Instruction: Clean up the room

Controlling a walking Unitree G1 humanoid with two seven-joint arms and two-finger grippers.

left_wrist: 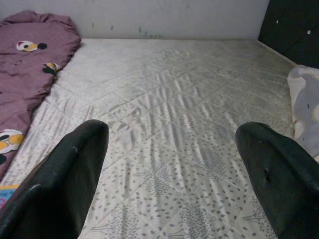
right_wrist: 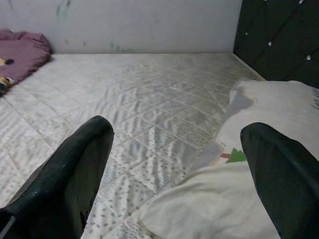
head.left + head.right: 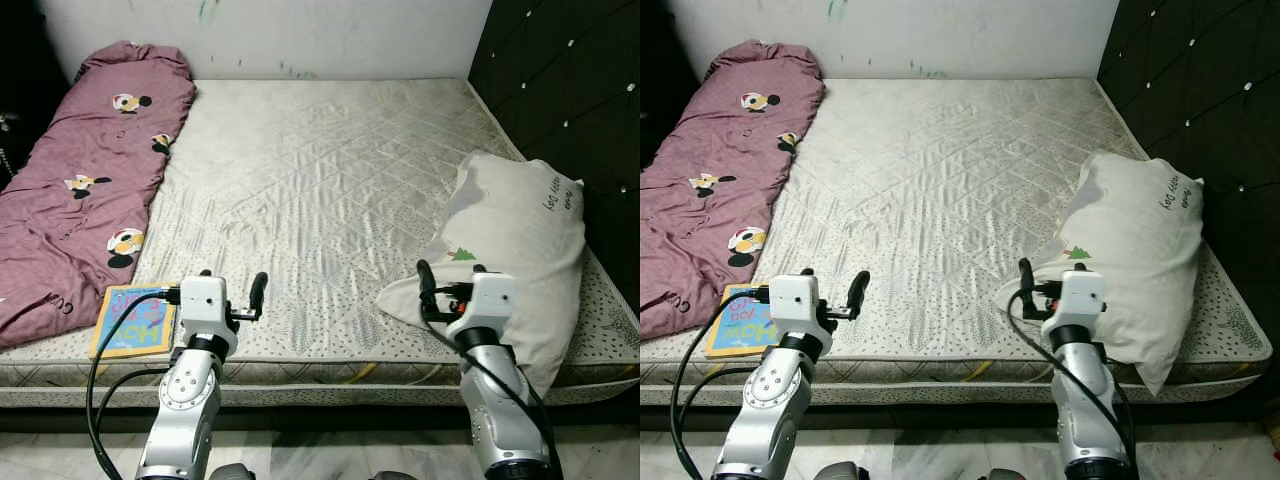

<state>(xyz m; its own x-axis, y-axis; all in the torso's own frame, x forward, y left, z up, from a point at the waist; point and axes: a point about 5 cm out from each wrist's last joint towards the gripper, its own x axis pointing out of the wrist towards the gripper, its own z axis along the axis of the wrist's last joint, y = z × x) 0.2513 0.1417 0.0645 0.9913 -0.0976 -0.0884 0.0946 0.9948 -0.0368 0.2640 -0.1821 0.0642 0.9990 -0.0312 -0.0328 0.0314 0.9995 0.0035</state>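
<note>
We have both grippers spread wide and holding nothing: left gripper [image 3: 232,293] over the mattress [image 3: 330,190] edge just beside the book [image 3: 133,321], right gripper [image 3: 450,281] at the pillow [image 3: 515,240] corner. Maroon blanket [image 3: 90,170] lies along the left side.

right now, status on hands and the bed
Left hand open, empty, near book. Right hand open over pillow edge. Quilt on mattress left.

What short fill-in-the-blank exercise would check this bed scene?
1. The white pillow lies on the robot's ____ side of the mattress.
2. The picture book lies beside the ____ blanket.
3. Both the left gripper and the right gripper have their fingers ____.

Answers: right; maroon; open
</note>
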